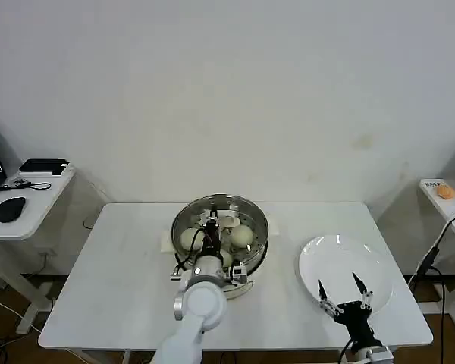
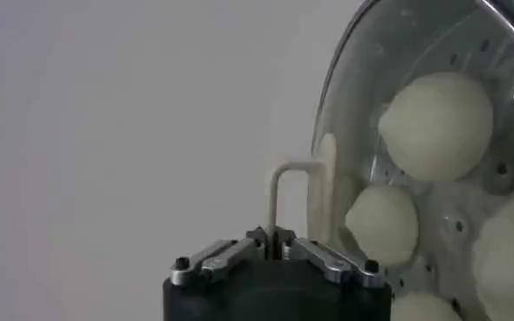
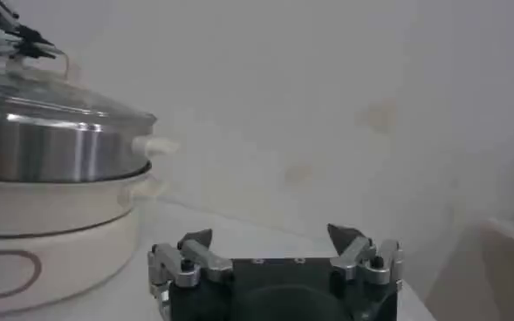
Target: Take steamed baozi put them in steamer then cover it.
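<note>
1. Head view: I see the steamer (image 1: 220,231) at the middle of the white table (image 1: 121,265), with the cover (image 1: 246,218) on it and the steamed baozi (image 1: 241,236) visible through the glass.
2. My left gripper (image 1: 212,222) sits over the centre of the cover, fingers closed on the cover's handle.
3. Left wrist view adds detail: the whitish handle (image 2: 304,196) stands as a thin upright loop pinched between the closed fingers, and four baozi (image 2: 437,125) lie on the perforated tray under the glass.
4. Right wrist view gives the side profile: the cover (image 3: 60,100) rests level on the steel wall of the steamer (image 3: 51,157), which sits on its white base. The cover's rim meets the pot's rim as far as I can see.
5. My right gripper (image 1: 344,293) is parked well up, over the near edge of the white plate (image 1: 341,262), well apart from the steamer, fingers spread and holding nothing.
6. Writing: I can read no label on the steamer base; markings are too small.
7. Handle's long axis: runs roughly left to right in the head view.
</note>
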Tool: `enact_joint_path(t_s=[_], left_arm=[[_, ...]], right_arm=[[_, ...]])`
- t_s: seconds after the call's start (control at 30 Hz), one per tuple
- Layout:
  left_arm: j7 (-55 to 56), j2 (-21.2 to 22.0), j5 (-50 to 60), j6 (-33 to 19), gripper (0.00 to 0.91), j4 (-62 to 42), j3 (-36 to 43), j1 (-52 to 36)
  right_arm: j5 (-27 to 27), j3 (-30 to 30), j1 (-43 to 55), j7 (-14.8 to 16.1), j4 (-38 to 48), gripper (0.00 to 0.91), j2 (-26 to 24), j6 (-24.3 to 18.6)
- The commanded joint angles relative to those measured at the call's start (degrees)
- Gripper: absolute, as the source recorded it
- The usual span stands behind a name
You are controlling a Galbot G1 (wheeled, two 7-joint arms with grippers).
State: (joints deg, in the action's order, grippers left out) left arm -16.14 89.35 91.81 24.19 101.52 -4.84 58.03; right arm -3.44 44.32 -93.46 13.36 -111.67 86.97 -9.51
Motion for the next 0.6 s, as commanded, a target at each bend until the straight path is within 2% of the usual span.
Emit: enact_joint_path(t_s=[0.03, 0.33, 0.6], left_arm=[[0.6, 0.0, -1.6, -0.5, 0.907, -0.1, 0.0, 0.0], [0.5, -0.5, -1.8, -0.5, 0.907, 2.8, 0.1, 1.4], [0.7, -2.8, -4.0, -1.1, 0.907, 9.3, 1.2, 5.4]], right_arm=[[0.0, 0.0, -0.1, 0.1, 0.0, 0.907, -0.1, 0.0], [-0.2, -0.6, 0.0, 0.1, 0.1, 0.907, 0.0, 0.0], [-0.3, -0.7, 0.0, 0.0, 0.2, 0.907, 0.0, 0.0]])
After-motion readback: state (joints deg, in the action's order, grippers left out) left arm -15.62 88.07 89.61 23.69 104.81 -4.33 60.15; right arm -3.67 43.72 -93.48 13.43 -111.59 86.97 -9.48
